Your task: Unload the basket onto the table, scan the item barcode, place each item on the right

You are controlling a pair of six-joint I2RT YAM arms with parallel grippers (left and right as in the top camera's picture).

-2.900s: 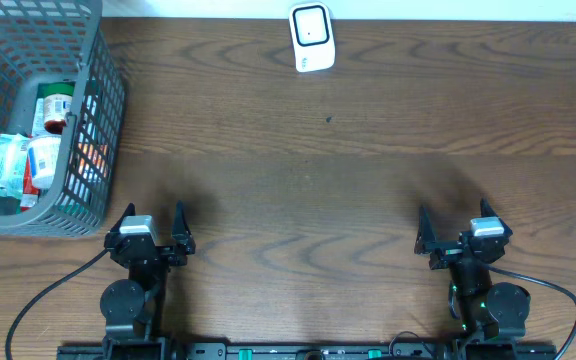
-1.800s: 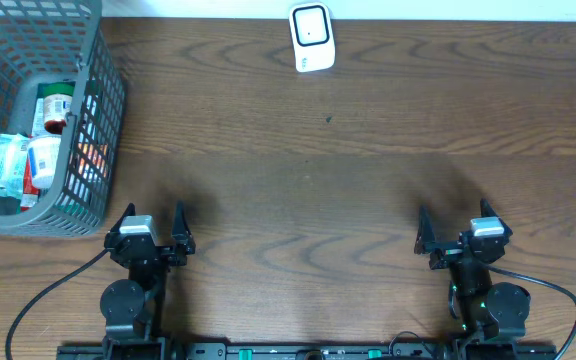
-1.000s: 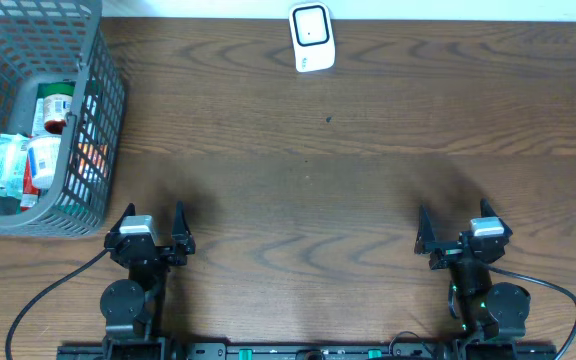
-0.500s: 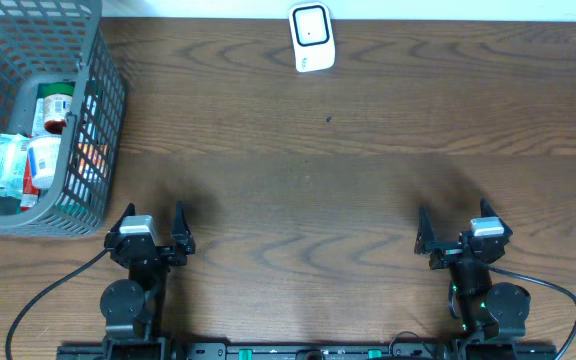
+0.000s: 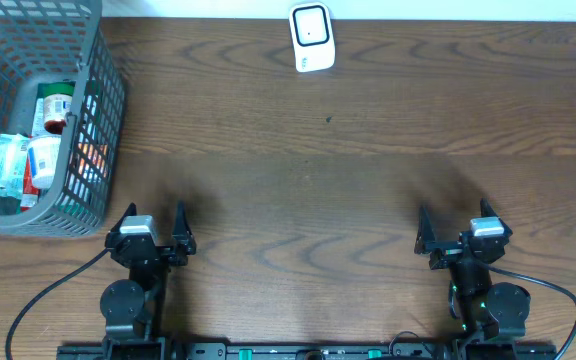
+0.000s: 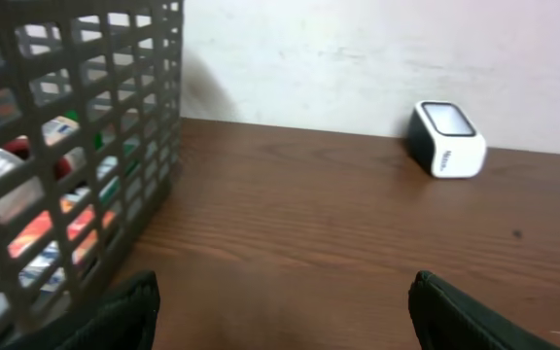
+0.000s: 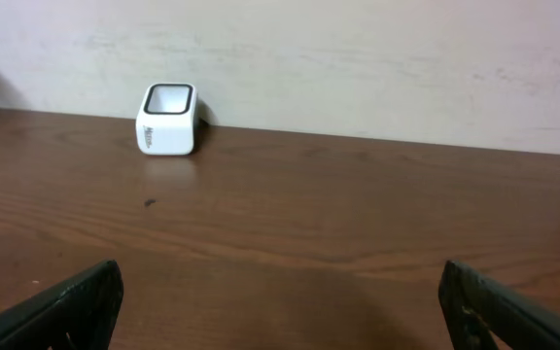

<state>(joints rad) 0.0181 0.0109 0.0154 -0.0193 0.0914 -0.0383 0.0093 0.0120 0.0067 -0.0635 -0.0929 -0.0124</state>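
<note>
At the far table [image 5: 368,180] edge, small white scanner [image 5: 311,37], dark-framed top window

Basket [image 5: 96,140] left; scanner [image 5: 311,37] rear centre

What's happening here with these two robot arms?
Nothing is being handled right now. The left hand and the right hand both sit open and empty at the near edge of the table. The items to scan lie in the grey basket on the left, and the white scanner stands at the far edge, untouched.
</note>
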